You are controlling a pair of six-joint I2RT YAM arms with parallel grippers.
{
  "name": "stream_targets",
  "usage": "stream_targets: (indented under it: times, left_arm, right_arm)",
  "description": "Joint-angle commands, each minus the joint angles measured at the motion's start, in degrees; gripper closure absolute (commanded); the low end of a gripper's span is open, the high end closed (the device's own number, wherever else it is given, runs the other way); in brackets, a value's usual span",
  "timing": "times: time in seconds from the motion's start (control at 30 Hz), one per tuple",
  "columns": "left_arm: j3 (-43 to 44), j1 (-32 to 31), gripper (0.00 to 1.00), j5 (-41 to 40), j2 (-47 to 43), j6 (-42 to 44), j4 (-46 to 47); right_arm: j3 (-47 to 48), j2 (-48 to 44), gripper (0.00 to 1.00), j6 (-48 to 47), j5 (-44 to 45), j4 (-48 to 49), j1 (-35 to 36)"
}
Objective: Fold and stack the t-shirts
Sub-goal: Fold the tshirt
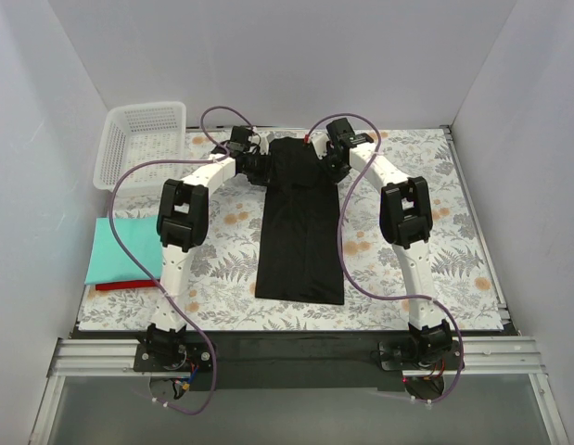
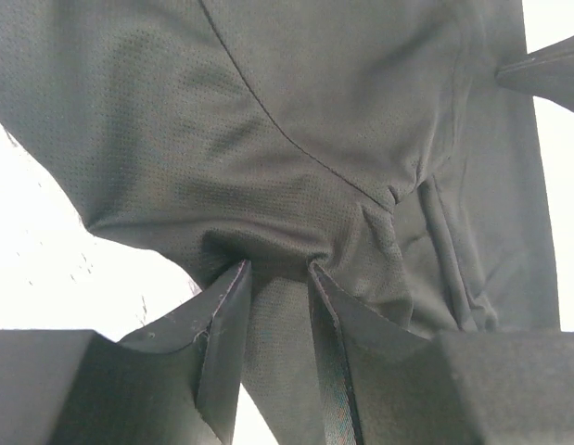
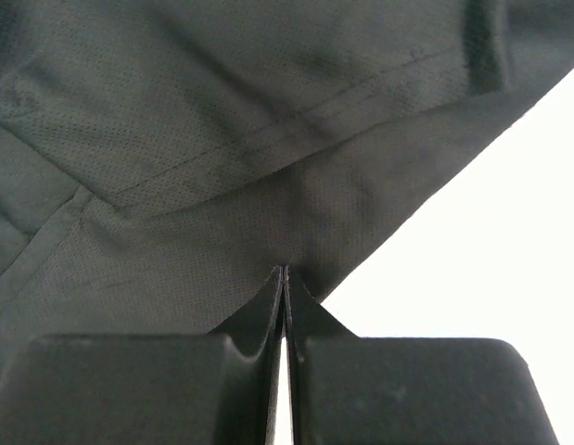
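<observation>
A black t-shirt (image 1: 300,232) lies folded into a long narrow strip down the middle of the table, its far end lying beyond the two grippers. My left gripper (image 1: 261,168) is at the shirt's left edge. In the left wrist view (image 2: 279,269) bunched black cloth (image 2: 296,139) sits between its fingers. My right gripper (image 1: 331,167) is at the shirt's right edge. In the right wrist view (image 3: 285,271) its jaws are pressed together on the shirt's edge (image 3: 222,167). A folded teal t-shirt (image 1: 120,250) lies on a red one (image 1: 115,286) at the left table edge.
A white plastic basket (image 1: 143,139) stands at the far left corner. The table has a floral cloth (image 1: 435,232). White walls close in the back and both sides. Purple cables loop beside each arm.
</observation>
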Motion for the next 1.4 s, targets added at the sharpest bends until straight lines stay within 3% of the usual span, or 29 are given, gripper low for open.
stream_targets:
  times: [0.0,0.2,0.27,0.43,0.57,0.6,0.63,0.73,0.83,0.87,0.9,0.93,1.0,1.03,1.07,1.27,1.37]
  left_arm:
    - [2.95,0.82,0.69,-5.20,4.36,1.18,-0.10]
    - [5.77,1.35,0.66,-4.50,6.04,0.12,0.87]
    - [6.21,1.52,0.64,-4.67,5.52,0.47,1.31]
    - [10.16,1.79,0.50,-1.43,0.52,2.75,-0.53]
    - [8.06,1.88,0.30,1.91,-11.84,5.12,0.25]
    - [7.18,1.88,0.29,2.62,-14.15,6.00,0.43]
    - [4.13,1.79,0.22,2.97,-16.52,7.75,1.30]
    - [-3.25,1.88,0.20,3.94,-27.68,10.48,6.72]
    - [-18.10,1.88,0.20,3.32,-39.19,11.01,15.08]
    - [-24.49,1.79,0.07,4.02,-41.57,15.89,17.02]
    - [-26.90,1.70,0.07,5.51,-44.20,19.16,16.61]
    - [-29.45,1.70,0.07,7.44,-48.67,21.37,15.65]
    - [-35.85,1.61,0.07,10.52,-53.18,25.94,11.00]
    - [-37.89,1.44,0.07,14.27,-57.20,28.48,5.85]
    - [-40.09,1.09,0.07,15.27,-59.24,30.42,3.97]
    - [-62.94,-3.20,0.07,17.39,-73.39,42.20,2.10]
    - [-72.34,-8.22,0.16,15.29,-75.34,48.46,5.95]
  right_arm:
    - [1.56,3.87,0.96,0.96,6.76,4.40,0.08]
    - [3.32,5.55,0.94,0.26,9.85,8.88,-0.27]
    - [4.38,5.20,0.89,0.08,9.41,9.15,-0.27]
    - [3.51,-3.12,0.63,-2.28,6.07,8.80,0.25]
    - [-0.44,-13.94,0.50,-5.10,0.72,8.89,0.60]
    - [-0.71,-15.97,0.48,-5.45,0.36,8.89,0.52]
    - [-1.07,-19.99,0.45,-5.89,0.01,8.89,0.52]
    - [-3.43,-27.64,0.44,-7.04,-0.70,9.76,0.95]
    - [-10.71,-35.37,0.55,-11.85,-2.98,10.38,2.62]
    - [-13.35,-37.58,0.58,-14.22,-3.68,10.38,3.32]
    - [-16.59,-39.87,0.57,-19.64,-4.65,9.25,4.11]
    - [-22.63,-44.59,0.42,-22.30,-5.26,8.72,5.43]
    - [-29.60,-49.45,0.22,-28.53,-6.32,5.66,7.28]
    - [-36.42,-54.34,0.06,-30.31,-6.32,4.85,9.55]
    - [-39.88,-56.83,0.02,-31.37,-6.24,4.41,10.53]
    - [-64.47,-72.84,0.02,-34.10,-10.71,4.49,17.30]
    - [-72.49,-75.22,0.03,-33.23,-14.39,6.60,19.32]
